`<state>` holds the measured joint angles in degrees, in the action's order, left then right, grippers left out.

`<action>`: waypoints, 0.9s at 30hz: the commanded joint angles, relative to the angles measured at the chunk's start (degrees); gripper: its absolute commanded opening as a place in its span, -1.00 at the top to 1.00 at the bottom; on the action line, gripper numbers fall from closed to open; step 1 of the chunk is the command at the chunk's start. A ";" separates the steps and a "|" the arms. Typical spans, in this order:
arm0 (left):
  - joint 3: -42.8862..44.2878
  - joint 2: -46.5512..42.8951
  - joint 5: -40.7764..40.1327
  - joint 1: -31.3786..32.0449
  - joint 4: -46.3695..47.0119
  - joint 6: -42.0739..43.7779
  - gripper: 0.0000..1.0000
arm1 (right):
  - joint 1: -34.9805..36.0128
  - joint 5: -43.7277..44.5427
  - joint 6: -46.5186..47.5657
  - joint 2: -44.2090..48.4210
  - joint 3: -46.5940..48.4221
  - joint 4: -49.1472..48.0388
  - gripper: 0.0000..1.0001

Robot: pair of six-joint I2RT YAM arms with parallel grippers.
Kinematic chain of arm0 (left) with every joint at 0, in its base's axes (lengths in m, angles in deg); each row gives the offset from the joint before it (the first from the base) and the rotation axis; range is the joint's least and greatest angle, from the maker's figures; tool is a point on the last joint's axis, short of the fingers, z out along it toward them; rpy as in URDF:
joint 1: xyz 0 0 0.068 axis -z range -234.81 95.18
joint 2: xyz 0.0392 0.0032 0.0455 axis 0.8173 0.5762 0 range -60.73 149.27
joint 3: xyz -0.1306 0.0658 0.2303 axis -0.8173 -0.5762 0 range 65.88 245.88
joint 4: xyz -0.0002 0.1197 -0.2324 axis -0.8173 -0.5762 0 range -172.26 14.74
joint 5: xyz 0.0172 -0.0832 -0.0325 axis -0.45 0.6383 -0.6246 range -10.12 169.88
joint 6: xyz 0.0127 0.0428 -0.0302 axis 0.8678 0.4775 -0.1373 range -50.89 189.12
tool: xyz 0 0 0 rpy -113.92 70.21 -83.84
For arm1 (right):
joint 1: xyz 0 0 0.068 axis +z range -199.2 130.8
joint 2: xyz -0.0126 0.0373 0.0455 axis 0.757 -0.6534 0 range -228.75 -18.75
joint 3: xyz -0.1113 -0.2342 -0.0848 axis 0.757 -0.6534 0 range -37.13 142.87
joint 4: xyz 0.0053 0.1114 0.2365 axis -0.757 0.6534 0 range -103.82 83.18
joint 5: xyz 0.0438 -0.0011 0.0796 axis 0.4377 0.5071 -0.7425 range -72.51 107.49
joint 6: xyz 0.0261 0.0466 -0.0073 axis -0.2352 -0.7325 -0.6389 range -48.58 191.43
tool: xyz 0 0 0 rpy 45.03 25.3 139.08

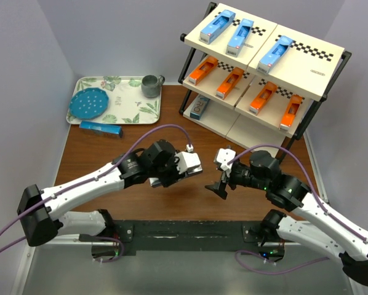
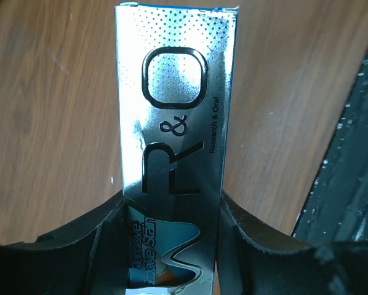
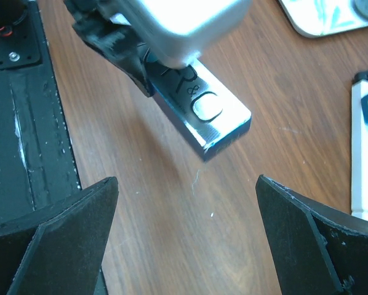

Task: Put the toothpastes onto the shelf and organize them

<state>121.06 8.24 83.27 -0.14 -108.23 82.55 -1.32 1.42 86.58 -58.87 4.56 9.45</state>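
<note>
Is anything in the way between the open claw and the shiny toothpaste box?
Nothing visible is. Only bare table shows between the open right gripper and the silver toothpaste box. The left gripper grips that box by one end.

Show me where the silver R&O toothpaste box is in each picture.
Top external: silver R&O toothpaste box, just left of centre, only a pale end showing.
Left wrist: fills the centre, clamped in the left tool.
Right wrist: upper centre.
Shared landmark: the black base plate.
</note>
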 commanded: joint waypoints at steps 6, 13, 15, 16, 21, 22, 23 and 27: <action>4.50 -5.16 10.84 1.40 -0.42 9.94 0.36 | 0.11 -8.97 2.94 -3.03 2.07 -5.78 -0.97; 6.34 -4.37 13.04 2.01 -2.18 11.35 0.36 | 0.11 -11.43 7.87 -7.25 5.68 -3.14 -0.97; 6.70 -4.28 13.39 2.10 -2.62 11.97 0.36 | 0.11 -11.87 7.87 -7.78 5.77 -4.19 -0.97; 6.70 -4.28 13.82 2.19 -2.62 12.23 0.36 | 0.11 -12.13 7.87 -8.13 5.86 -4.37 -0.96; 7.49 -4.28 15.06 2.19 -2.80 13.11 0.36 | 0.11 -13.72 9.19 -11.21 7.00 -3.06 -0.90; 7.49 -4.28 15.58 2.28 -2.80 13.20 0.36 | 0.11 -13.98 9.45 -11.47 7.09 -2.96 -0.88; 7.49 -4.20 15.67 2.19 -2.89 13.37 0.35 | 0.11 -13.98 9.45 -11.73 7.09 -2.88 -0.87; 7.40 -3.41 17.43 2.19 -3.15 13.38 0.33 | 0.02 -13.90 10.07 -12.53 7.35 -2.70 -0.72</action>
<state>125.69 4.39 97.31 1.63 -112.76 94.48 -1.32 -10.69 95.04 -71.13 9.15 6.76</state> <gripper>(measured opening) 0.524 0.904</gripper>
